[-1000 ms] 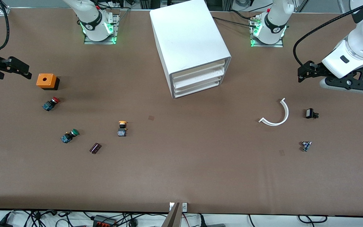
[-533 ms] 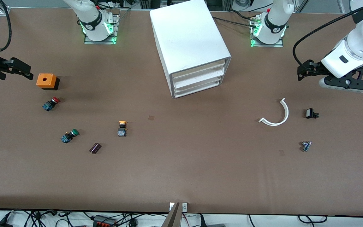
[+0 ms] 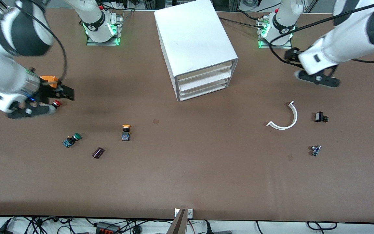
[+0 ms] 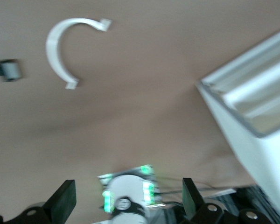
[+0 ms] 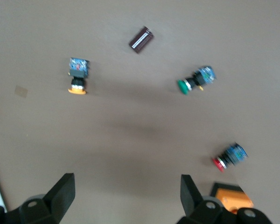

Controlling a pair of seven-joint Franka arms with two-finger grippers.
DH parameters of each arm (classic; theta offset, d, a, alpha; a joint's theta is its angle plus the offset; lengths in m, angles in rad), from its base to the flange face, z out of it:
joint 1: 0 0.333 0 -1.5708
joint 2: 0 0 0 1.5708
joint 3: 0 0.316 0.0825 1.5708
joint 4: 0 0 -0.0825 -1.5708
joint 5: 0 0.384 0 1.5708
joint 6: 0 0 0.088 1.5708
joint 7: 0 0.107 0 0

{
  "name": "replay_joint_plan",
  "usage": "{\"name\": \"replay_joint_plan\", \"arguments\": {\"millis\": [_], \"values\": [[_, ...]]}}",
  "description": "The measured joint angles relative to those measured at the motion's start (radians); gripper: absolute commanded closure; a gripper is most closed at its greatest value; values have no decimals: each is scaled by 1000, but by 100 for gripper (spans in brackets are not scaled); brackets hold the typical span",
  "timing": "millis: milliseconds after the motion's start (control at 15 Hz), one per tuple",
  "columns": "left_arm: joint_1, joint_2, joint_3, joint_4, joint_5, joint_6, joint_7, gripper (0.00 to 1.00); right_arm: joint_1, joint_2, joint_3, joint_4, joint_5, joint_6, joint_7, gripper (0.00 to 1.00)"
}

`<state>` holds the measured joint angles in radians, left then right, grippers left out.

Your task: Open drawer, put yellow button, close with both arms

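The white cabinet (image 3: pixel 195 42) stands at the table's middle near the arm bases, and its uppermost drawer (image 3: pixel 204 72) is shut. The cabinet also shows in the left wrist view (image 4: pixel 252 135). The yellow button (image 3: pixel 126 132) lies on the table, nearer the front camera than the cabinet, toward the right arm's end. It also shows in the right wrist view (image 5: pixel 77 76). My right gripper (image 3: pixel 66 93) is open and empty over the red-capped button. In its wrist view (image 5: pixel 126 193) the jaws stand wide apart. My left gripper (image 3: pixel 288 56) is open and empty over bare table beside the cabinet. Its wrist view (image 4: pixel 127 198) shows the jaws wide apart.
An orange box (image 3: pixel 50 79), a red-capped button (image 3: pixel 56 103), a green-capped button (image 3: pixel 71 139) and a dark cylinder (image 3: pixel 98 152) lie toward the right arm's end. A white curved piece (image 3: pixel 293 108) and two small dark parts (image 3: pixel 320 117) (image 3: pixel 315 150) lie toward the left arm's end.
Both arms have swung in from the table's ends. The right gripper has come over the orange box and red button. The left gripper has moved toward the cabinet.
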<state>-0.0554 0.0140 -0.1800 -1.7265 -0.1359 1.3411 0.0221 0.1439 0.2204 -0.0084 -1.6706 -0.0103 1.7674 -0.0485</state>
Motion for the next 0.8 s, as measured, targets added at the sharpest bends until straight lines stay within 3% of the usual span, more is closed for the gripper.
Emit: {"name": "replay_joint_plan", "arguments": {"millis": [200, 467, 800], "values": [[0, 75, -2, -4, -198, 8, 37, 0, 13, 108, 0, 6, 0, 122, 0, 0], [-12, 201, -13, -38, -389, 171, 120, 0, 33, 249, 0, 53, 0, 224, 0, 0], [-19, 279, -27, -162, -625, 288, 433, 0, 87, 386, 1, 101, 18, 338, 26, 0]]}}
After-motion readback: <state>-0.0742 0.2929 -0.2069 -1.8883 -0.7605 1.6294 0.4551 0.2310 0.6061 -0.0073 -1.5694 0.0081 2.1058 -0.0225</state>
